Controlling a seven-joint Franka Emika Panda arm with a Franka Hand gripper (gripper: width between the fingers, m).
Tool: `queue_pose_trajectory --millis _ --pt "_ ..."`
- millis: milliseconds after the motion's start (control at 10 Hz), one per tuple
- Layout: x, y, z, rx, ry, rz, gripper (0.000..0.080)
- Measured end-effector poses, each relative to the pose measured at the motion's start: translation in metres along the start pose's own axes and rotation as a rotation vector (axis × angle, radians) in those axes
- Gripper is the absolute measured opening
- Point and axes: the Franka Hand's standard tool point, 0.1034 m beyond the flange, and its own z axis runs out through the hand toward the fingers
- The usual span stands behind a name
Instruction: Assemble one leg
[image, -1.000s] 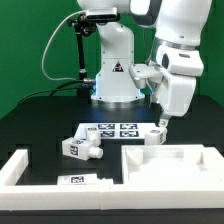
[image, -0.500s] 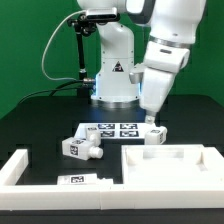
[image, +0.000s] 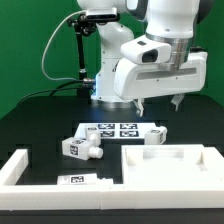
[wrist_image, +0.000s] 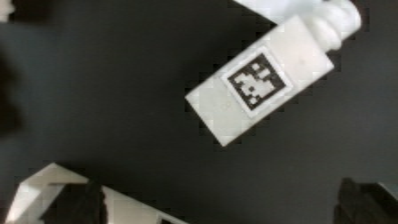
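A short white leg (image: 155, 134) with a square marker tag lies on the black table at the exterior view's right end of the marker board (image: 115, 129). It also shows in the wrist view (wrist_image: 267, 78), lying at a slant with its tag facing up. My gripper (image: 159, 103) hangs above the leg, apart from it, open and empty. In the wrist view the gripper (wrist_image: 210, 205) has its dark fingertips (wrist_image: 365, 200) wide apart at the frame's edge with nothing between them.
Three more tagged white legs (image: 82, 147) lie towards the exterior view's left. The large square white panel (image: 170, 168) with a raised rim lies in front; its corner shows in the wrist view (wrist_image: 111, 205). White border bars (image: 28, 166) lie at front left.
The gripper was already above the leg one second ago. It has since turned at nearly the same height, and its fingers still stand apart. The leg stays on the table.
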Motion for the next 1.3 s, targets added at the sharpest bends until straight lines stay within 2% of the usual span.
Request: queue_pose_trajectory --millis 200,300,500,700,800,1000,1100,1200,1300 --pt "0.000 -0.001 0.000 0.004 0.000 0.116 0.0649" --pt "0.000 -0.002 0.000 0.015 -0.001 0.199 0.0649" --pt "0.003 0.007 0.003 0.091 -0.019 0.527 0.0649" --pt "0.005 0.003 0.007 0.200 -0.045 0.787 0.0649" --pt "0.004 0.003 0.007 0.222 -0.053 0.814 0.0649" --pt "0.004 0.002 0.007 0.222 -0.062 0.800 0.0649" --pt "0.000 0.001 0.009 0.244 -0.094 0.762 0.0649" --pt "-0.006 0.006 0.010 0.325 -0.215 0.743 0.0649" --pt "0.000 0.017 0.008 0.381 -0.318 0.747 0.0649"
